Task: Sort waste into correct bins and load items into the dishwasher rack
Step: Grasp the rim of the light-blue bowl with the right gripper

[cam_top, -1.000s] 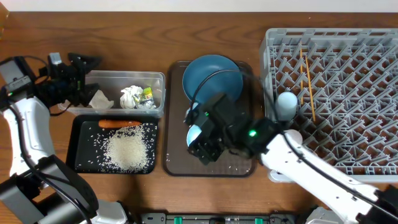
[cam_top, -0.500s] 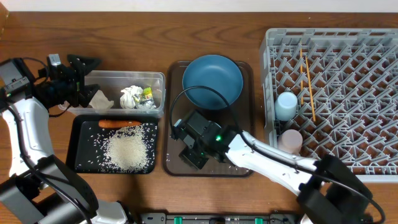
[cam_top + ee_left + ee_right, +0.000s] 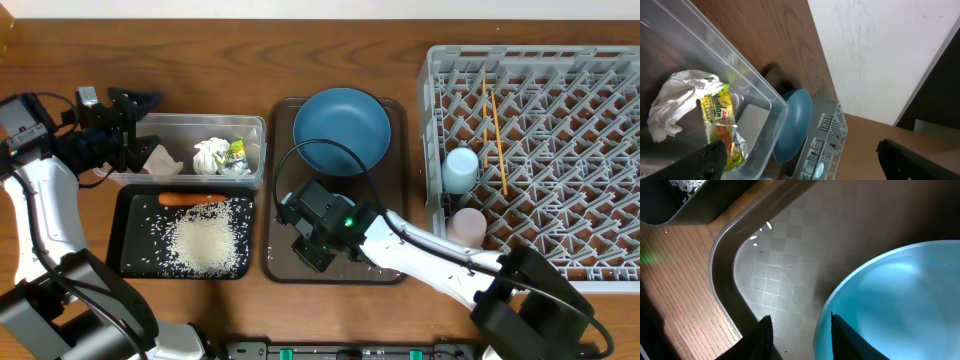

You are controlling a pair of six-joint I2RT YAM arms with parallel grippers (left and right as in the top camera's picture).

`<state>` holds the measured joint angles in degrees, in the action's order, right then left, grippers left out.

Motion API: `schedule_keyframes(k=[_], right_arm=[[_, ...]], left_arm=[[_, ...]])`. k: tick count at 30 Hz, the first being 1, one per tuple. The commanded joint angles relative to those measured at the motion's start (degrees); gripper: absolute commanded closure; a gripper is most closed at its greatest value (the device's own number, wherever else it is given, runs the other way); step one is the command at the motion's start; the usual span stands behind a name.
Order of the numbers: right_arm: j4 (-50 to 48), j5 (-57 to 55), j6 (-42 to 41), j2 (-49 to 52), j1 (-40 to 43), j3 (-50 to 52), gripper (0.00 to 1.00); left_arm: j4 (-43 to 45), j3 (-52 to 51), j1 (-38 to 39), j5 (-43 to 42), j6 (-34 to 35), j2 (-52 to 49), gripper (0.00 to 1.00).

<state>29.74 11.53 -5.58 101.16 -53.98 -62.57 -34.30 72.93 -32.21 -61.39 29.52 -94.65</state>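
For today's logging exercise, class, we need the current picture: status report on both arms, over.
Left gripper open, empty, by clear tub. Right gripper, jaws astride light blue plate rim, not clamped. Stray rice grains on brown tray nearby.

The right gripper (image 3: 800, 332) swung toward the near-left corner of the brown serving tray (image 3: 385, 262) and narrowed its jaws astride a light blue vessel's (image 3: 890, 300) rim.

Plate (image 3: 341, 128) on serving tray (image 3: 396, 180), left of rack (image 3: 560, 150)
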Motion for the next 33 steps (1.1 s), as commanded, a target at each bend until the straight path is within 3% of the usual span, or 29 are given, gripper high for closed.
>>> schedule_keyframes(k=[1,10,33], right_arm=[[0.31,-2.19,-0.17,0.15,-0.85,0.46,0.62],[1.51,-2.32,-0.17,0.15,-0.85,0.46,0.60],[3.93,-2.38,0.09,0.15,-0.85,0.48,0.72]], left_arm=[[-0.15,-0.33,-0.24,-0.96,-1.44,1.11,0.02],[-0.15,-0.33,-0.24,-0.96,-1.44,1.11,0.02],[-0.17,-0.33,-0.24,-0.96,-1.44,1.11,0.02]])
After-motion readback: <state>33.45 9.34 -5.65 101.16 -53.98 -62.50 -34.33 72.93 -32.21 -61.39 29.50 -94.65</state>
